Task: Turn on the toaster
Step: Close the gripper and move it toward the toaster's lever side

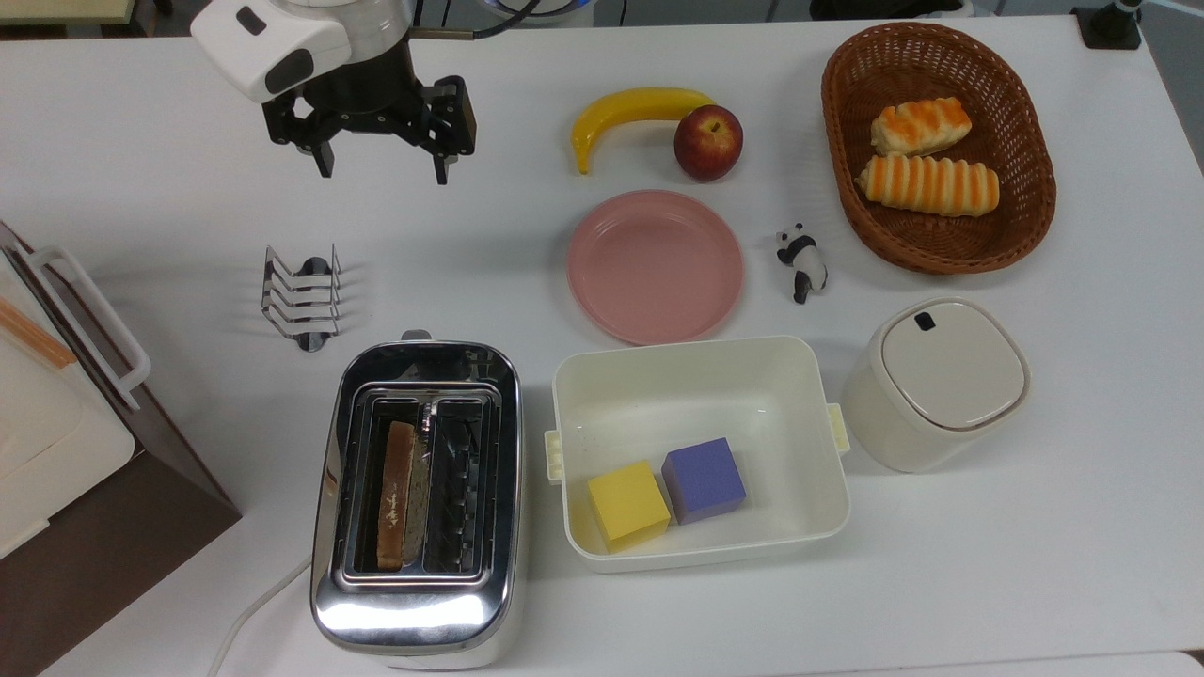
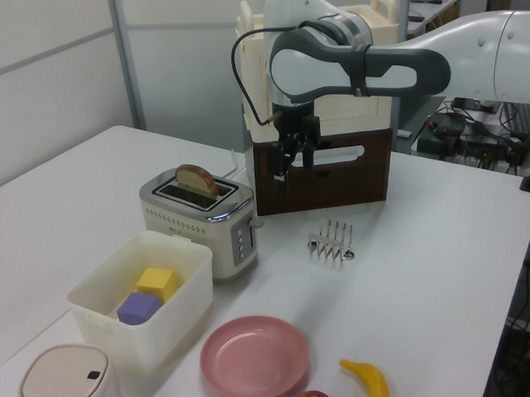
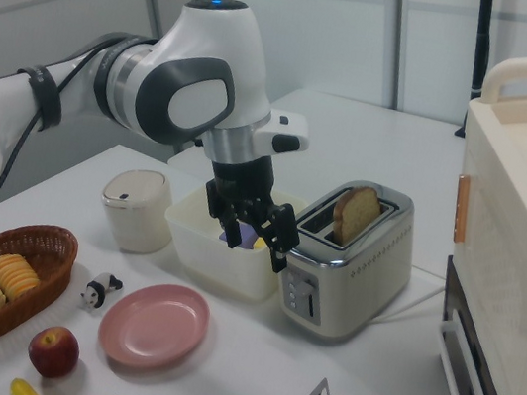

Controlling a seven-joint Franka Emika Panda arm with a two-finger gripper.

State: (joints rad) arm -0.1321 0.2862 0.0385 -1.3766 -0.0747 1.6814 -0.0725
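The chrome two-slot toaster (image 1: 419, 602) stands near the table's front edge in the top view, with its small grey lever (image 1: 415, 335) at the end facing the arm. A slice of bread (image 1: 399, 495) stands in the slot on the top view's left, poking up above the top. My gripper (image 1: 383, 170) hangs open and empty above the table, well beyond the lever end. The toaster (image 2: 202, 224) and the gripper (image 2: 293, 165) also appear in the left view. In the right view the gripper (image 3: 254, 246) hovers to the left of the toaster (image 3: 349, 261).
A wire toast rack (image 1: 303, 293) sits between gripper and toaster. A white-and-brown appliance (image 1: 56, 423) fills the top view's left edge. A white tub (image 1: 696, 350) holding yellow and purple cubes is beside the toaster, with a pink plate (image 1: 656, 265), banana (image 1: 630, 113), apple (image 1: 707, 141), basket (image 1: 837, 141) and canister (image 1: 936, 381) further right.
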